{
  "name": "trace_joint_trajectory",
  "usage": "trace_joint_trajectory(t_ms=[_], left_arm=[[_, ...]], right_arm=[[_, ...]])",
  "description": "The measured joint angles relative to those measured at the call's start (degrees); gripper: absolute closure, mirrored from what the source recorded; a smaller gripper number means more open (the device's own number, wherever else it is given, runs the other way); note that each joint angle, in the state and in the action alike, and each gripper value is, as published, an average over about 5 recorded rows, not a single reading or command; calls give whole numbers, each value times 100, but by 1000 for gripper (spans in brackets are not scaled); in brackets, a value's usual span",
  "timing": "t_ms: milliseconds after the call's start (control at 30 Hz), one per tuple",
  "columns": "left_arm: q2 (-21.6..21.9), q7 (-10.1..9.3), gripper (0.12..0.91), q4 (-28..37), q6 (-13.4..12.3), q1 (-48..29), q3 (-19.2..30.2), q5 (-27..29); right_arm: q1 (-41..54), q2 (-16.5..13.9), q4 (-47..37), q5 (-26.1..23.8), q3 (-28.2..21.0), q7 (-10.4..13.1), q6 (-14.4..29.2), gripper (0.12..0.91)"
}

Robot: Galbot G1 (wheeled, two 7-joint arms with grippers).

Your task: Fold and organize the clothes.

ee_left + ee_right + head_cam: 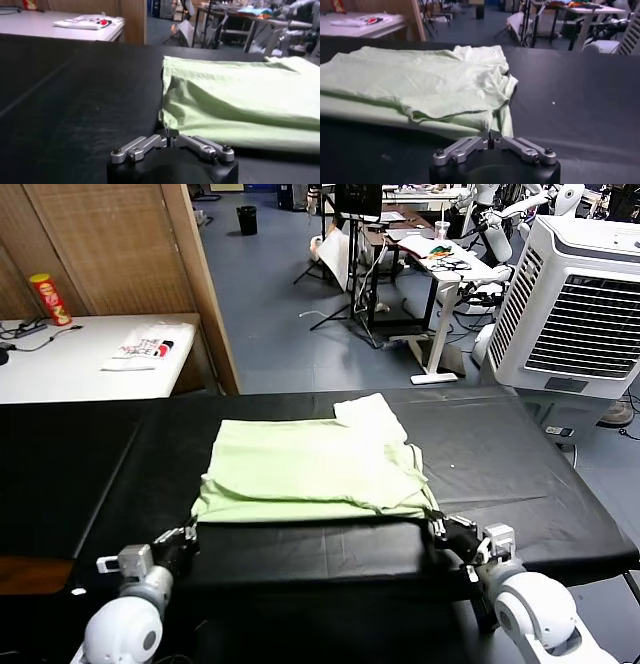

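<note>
Far left, beyond the black table (pixel 520 484): a white side table (pixel 60 369) carrying a red canister (pixel 49 298) at its back edge and a folded white cloth (pixel 140 349) with red and black print near its right end.

Left gripper (pixel 190 534) at the black table's front edge, toward the left. Jaws pinched tight together on the front left corner of the shirt (pixel 310 469); the left wrist view shows the fabric's lowest point drawn right into the closed tips (pixel 169 135).

Pale green shirt lies flat in the middle of the black table, partly folded, a doubled layer visible along its front hem. A paler sleeve or flap sticks out at its back right corner, toward the table's far edge.

Right gripper (pixel 438 527) at the front edge, right of centre. Fingers likewise closed on the shirt's front right corner; the right wrist view shows the cloth's edge running down into the shut tips (pixel 491 137).

Right of the table, on the floor: a large white air cooler (pixel 575 304). Cluttered desks behind it.
</note>
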Motion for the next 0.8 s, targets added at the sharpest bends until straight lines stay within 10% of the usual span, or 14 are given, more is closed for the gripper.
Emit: trace_joint_trajectory(t_ms=[400, 567, 800], left_arm=[[75, 62, 904, -605, 154, 872, -377, 98], [47, -60, 872, -747, 314, 1038, -445, 97], [72, -286, 527, -1077, 578, 1248, -686, 48]], right_arm=[[-624, -5, 346, -95, 41, -100, -128, 860], [-821, -76, 579, -76, 150, -140, -194, 638], [-930, -296, 1147, 498, 512, 6, -231, 287]])
